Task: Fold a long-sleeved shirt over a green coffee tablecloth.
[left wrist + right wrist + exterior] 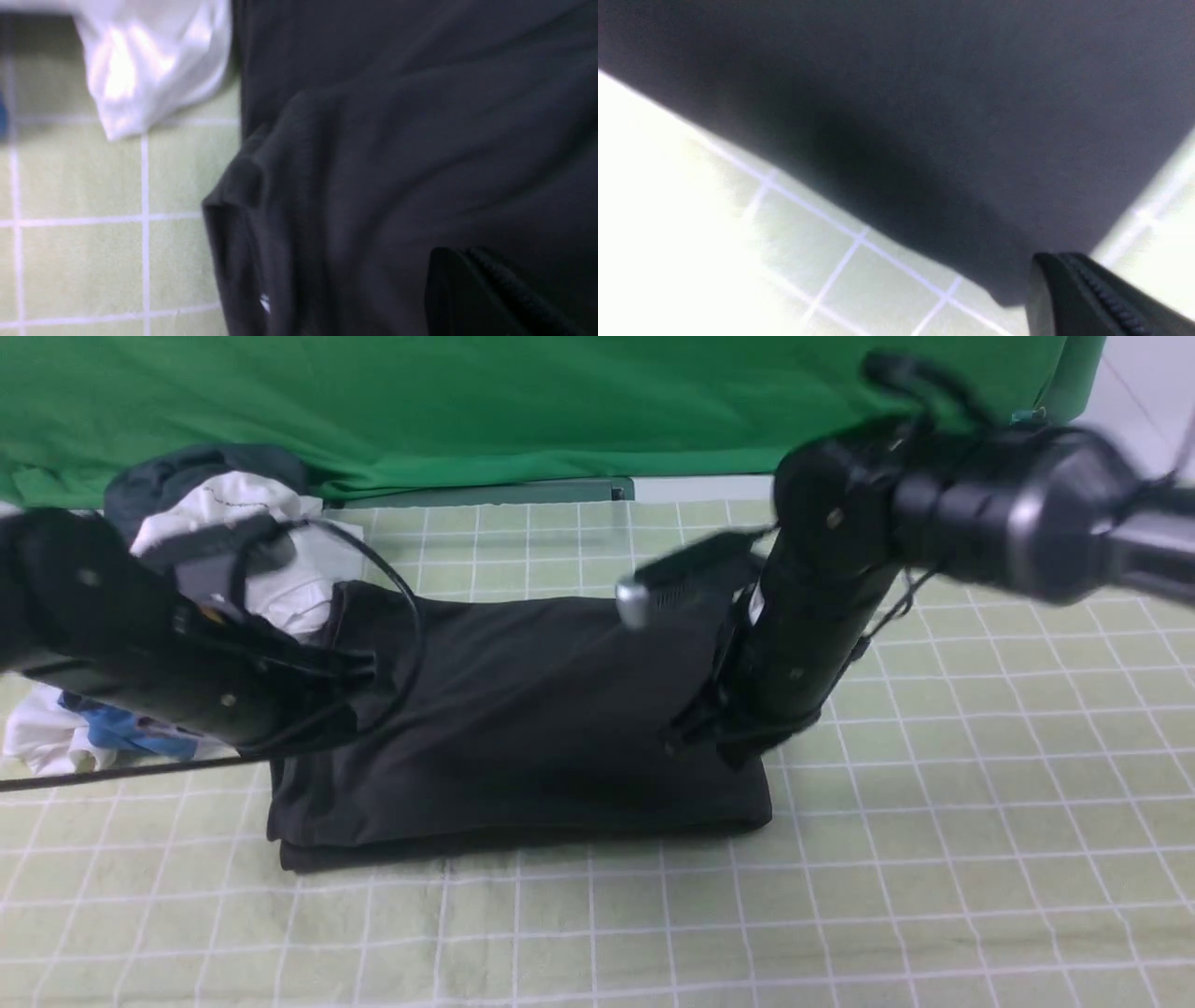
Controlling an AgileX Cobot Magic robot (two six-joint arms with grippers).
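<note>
On the green coffee tablecloth [980, 784], the folded long-sleeved shirt [523, 728]; left gripper [359, 663] at nine o'clock, right gripper [709, 733] at three o'clock, both clenched, empty.

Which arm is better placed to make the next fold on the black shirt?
Neither clearly. The left gripper is over the black shirt at its left edge, the right gripper at its right edge, both shut. A fold from either side looks equally feasible.

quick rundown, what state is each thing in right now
long-sleeved shirt: folded into a layered rectangle, lying on the tablecloth
green coffee tablecloth: spread flat under the shirt
left gripper: shut, over the shirt's left side
right gripper: shut, over the shirt's right edge
pile of white, blue and dark grey garments: crumpled, unfolded, beside the shirt
</note>
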